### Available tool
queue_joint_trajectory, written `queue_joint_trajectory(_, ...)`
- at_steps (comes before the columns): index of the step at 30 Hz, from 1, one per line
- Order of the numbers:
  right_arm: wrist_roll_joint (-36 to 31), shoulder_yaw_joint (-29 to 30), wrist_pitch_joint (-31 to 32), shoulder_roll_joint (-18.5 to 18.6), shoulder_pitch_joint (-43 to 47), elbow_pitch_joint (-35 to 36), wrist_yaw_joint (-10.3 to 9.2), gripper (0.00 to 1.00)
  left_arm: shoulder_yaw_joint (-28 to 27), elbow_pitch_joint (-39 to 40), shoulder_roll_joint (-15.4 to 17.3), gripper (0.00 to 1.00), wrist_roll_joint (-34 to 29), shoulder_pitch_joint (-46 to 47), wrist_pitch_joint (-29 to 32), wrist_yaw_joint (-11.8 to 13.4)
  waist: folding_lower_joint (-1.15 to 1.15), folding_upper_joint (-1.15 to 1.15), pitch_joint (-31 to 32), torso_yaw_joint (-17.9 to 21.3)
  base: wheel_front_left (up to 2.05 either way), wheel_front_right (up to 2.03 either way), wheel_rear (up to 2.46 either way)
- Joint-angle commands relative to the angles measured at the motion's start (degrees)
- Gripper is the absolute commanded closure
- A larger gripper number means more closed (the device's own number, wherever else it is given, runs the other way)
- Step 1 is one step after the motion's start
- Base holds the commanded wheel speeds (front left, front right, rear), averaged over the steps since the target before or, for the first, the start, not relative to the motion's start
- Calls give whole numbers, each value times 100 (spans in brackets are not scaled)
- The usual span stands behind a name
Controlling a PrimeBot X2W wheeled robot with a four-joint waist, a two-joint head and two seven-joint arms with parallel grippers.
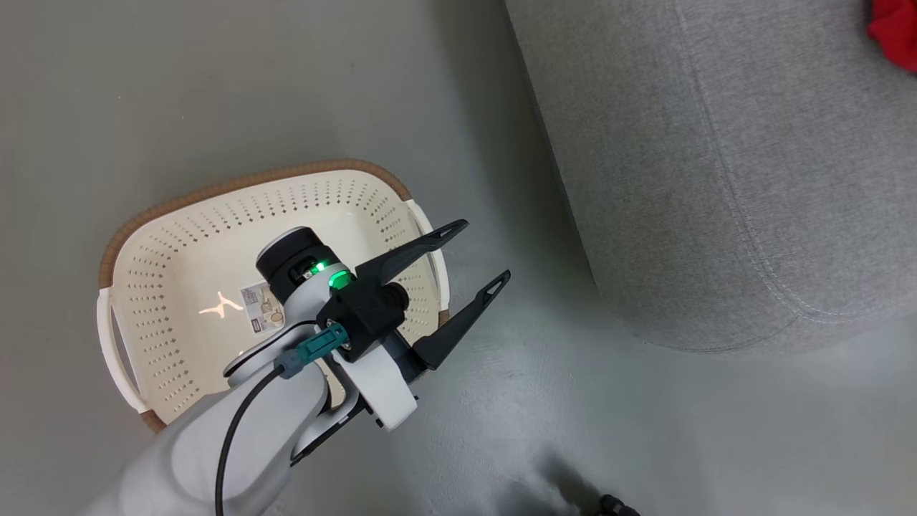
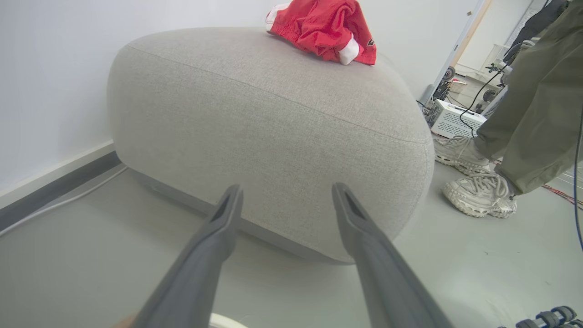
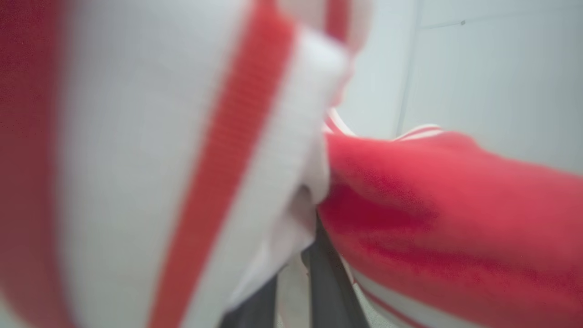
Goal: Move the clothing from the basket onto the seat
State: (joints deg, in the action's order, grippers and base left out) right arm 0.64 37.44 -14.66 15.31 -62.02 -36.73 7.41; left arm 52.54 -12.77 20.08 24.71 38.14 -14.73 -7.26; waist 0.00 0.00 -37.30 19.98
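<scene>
The cream basket (image 1: 236, 188) stands on the floor at the left, and only its label sticker shows inside. My left gripper (image 1: 483, 251) hangs open over the basket's right handle, fingers aimed at the grey seat (image 1: 716, 179). In the left wrist view the same gripper (image 2: 287, 189) is open with nothing between its fingers, facing the seat (image 2: 273, 114). Red clothing (image 2: 323, 27) with white trim lies on top of the seat, and a bit of it shows at a corner (image 1: 895, 32). My right gripper (image 3: 300, 255) is shut on blurred red and white clothing (image 3: 432, 191) that drapes over its fingers.
A person's legs in olive trousers and pale shoes (image 2: 478, 196) stand to the right of the seat. A white box (image 2: 455, 119) and cables lie behind them. A wall with a dark baseboard (image 2: 54, 182) runs along the left. Grey floor lies between basket and seat.
</scene>
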Motion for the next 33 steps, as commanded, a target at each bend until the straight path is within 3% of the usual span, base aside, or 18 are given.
queue_joint_trajectory(1, -146, 208, 12, 232, -296, -4, 8, 100, -149, 165, 107, 0, 18, 164, -27, -23, 0, 0, -198, -115, 0, 0, 0)
queue_joint_trajectory(10, -1058, 1238, 244, 154, -1071, 114, 8, 100, -163, 203, 207, 0, 31, 105, -27, -23, 0, 0, -600, -314, 0, 0, 0)
queue_joint_trajectory(19, -1796, 2380, 665, -340, -1411, 985, 8, 100, -164, 247, 222, 0, 18, 74, -27, -23, 0, 0, -858, -670, 0, 0, 0)
queue_joint_trajectory(26, -1987, 2770, 869, -809, -1242, 1210, 8, 100, -215, 243, 152, 0, 28, 19, -27, -23, 0, 0, -957, -837, 0, 0, 0)
queue_joint_trajectory(27, -1963, 2795, 901, -849, -1205, 1196, 8, 64, -209, 243, 140, 0, 31, 23, -27, -23, 0, 0, -955, -860, 0, 0, 0)
queue_joint_trajectory(28, -1933, 2779, 918, -879, -1162, 1178, 8, 16, -223, 249, 125, 0, 34, 31, -27, -23, 0, 0, -951, -883, 0, 0, 0)
queue_joint_trajectory(29, -1930, 2707, 939, -900, -1085, 1147, 8, 0, -246, 253, 110, 0, 37, 37, -27, -23, 0, 0, -942, -901, 0, 0, 0)
queue_joint_trajectory(33, -1801, 2461, 917, -932, -735, 1051, 8, 0, -295, 267, 34, 0, 45, 43, -27, -23, 0, 0, -824, -968, 0, 0, 0)
